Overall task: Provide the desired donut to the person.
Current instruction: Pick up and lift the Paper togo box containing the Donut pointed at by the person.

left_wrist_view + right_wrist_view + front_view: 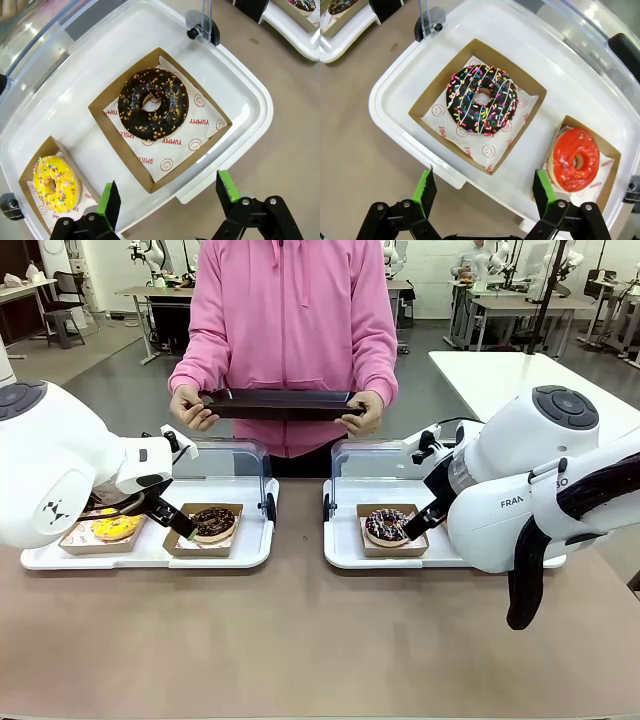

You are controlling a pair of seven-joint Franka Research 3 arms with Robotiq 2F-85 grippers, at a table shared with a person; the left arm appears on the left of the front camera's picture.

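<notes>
**Front view:** fixed camera at the robot's side of the table [300,660], raised, facing the person [285,330] across the left tray [150,558] and right tray [345,558]. **Left wrist view:** close and steep, looking down on the left tray. **Right wrist view:** likewise, over the right tray. Each wrist view catches a corner of the other tray.

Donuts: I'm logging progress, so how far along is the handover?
Done: the lids stand open and the person holds out a tray. In hand: the left claw hangs open over the nut donut, the right claw over the sprinkle donut, gripping nothing. Left: pick one and deliver it.
</notes>
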